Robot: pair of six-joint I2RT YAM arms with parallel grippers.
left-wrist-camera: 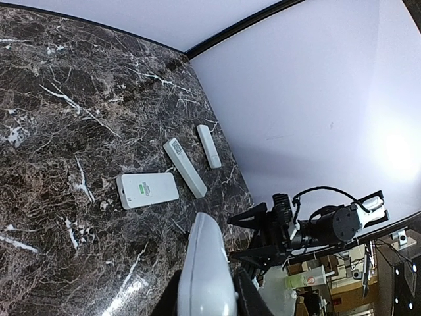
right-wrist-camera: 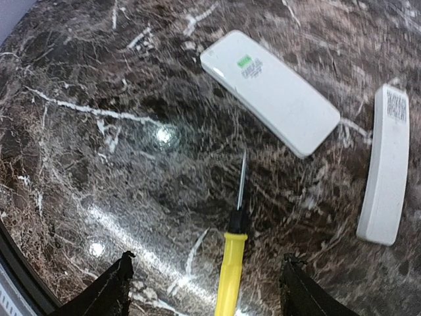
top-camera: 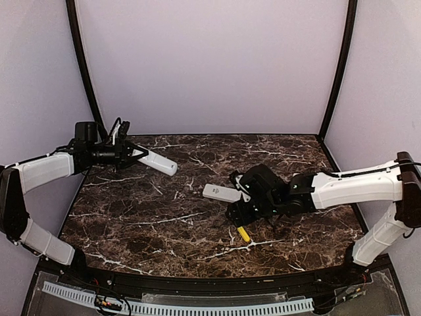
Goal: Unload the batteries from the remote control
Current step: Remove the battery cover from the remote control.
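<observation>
Judging from what shows, the unloading has barely begun: no batteries are visible anywhere on the table (top-camera: pixel 131 224), so whether any cells sit inside a casing cannot be told, and every step of opening and emptying appears to be left. The left gripper (left-wrist-camera: pixel 207 297) is clamped on the white remote control (left-wrist-camera: pixel 205 263), a smooth, rounded plastic bar raised off the surface near the far left corner. The right gripper (right-wrist-camera: pixel 205 291) hangs with its dark fingers (right-wrist-camera: pixel 112 293) spread wide, one on each side of the screwdriver (right-wrist-camera: pixel 230 276) and touching nothing. That tool lies toward the near right part of the surface, with a glossy yellow handle, black collar and thin steel shaft. Just beyond its tip lies a broad white casing (right-wrist-camera: pixel 270 102) with a green label, flat with rounded corners, and beside it a slim white bar (right-wrist-camera: pixel 388 174) bearing a printed sticker; the left wrist view shows a second slim bar (left-wrist-camera: pixel 209 145). The tabletop is polished dark brown marble veined with white, throwing back the lamps.
</observation>
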